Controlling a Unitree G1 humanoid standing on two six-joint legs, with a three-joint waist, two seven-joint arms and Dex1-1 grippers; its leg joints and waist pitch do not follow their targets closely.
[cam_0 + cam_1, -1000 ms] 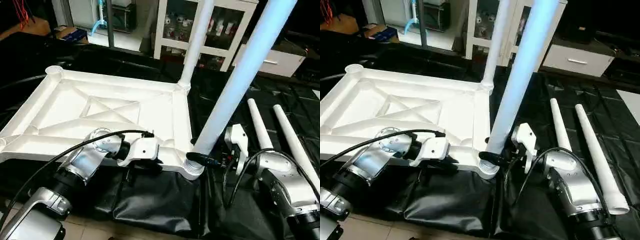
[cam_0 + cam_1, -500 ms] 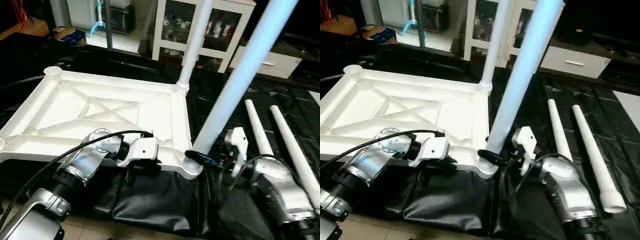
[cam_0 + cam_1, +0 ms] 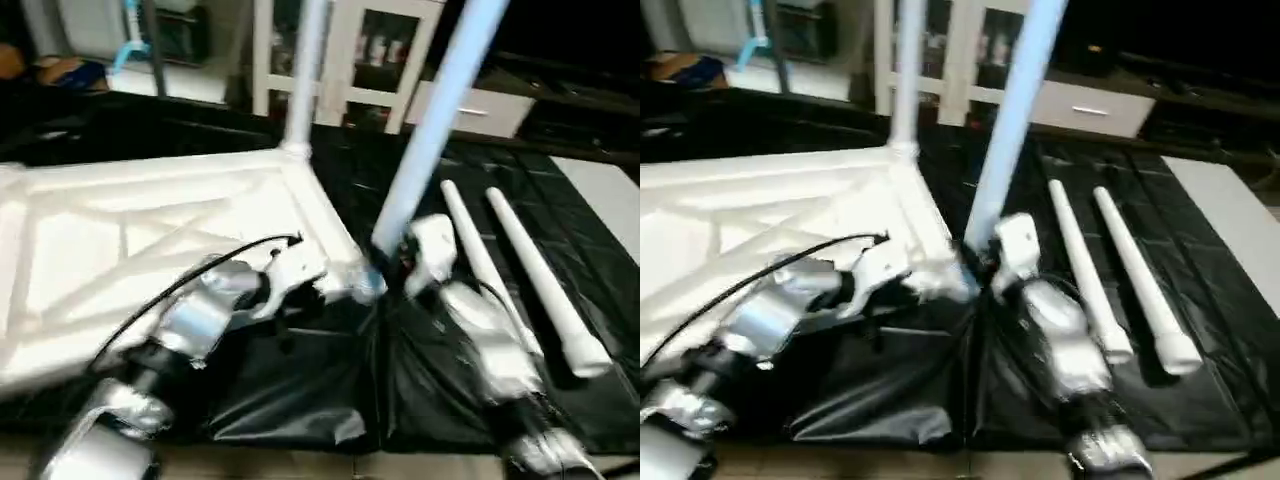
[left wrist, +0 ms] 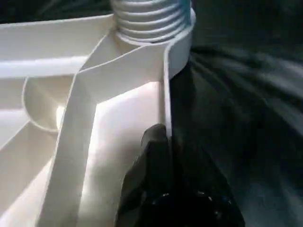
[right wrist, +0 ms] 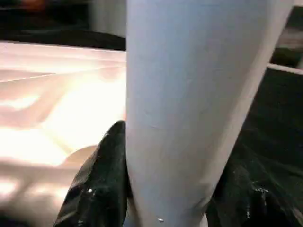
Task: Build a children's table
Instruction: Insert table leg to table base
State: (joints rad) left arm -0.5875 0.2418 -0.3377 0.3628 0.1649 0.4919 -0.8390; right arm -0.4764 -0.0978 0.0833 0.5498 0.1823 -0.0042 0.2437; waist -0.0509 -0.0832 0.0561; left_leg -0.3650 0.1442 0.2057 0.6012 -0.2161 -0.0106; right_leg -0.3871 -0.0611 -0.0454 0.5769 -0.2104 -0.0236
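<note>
Reaching in low from both sides, right end effector (image 5: 165, 189) pinching the leaning leg (image 3: 430, 120) near its socket, left end effector (image 4: 163, 156) pressed together on the upturned table top (image 3: 120, 240) rim, black sheeting (image 3: 300, 390) lying underneath, white cabinet (image 3: 350, 60) standing behind.

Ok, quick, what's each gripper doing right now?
Left gripper: shut on the tabletop edge.
Right gripper: shut on the near leg.

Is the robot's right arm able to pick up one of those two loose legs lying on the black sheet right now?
Probably not as things stand. The right gripper is closed around the leaning leg at the table top's near corner, so it is occupied. The two loose legs lie just beside that arm, with nothing between.
</note>
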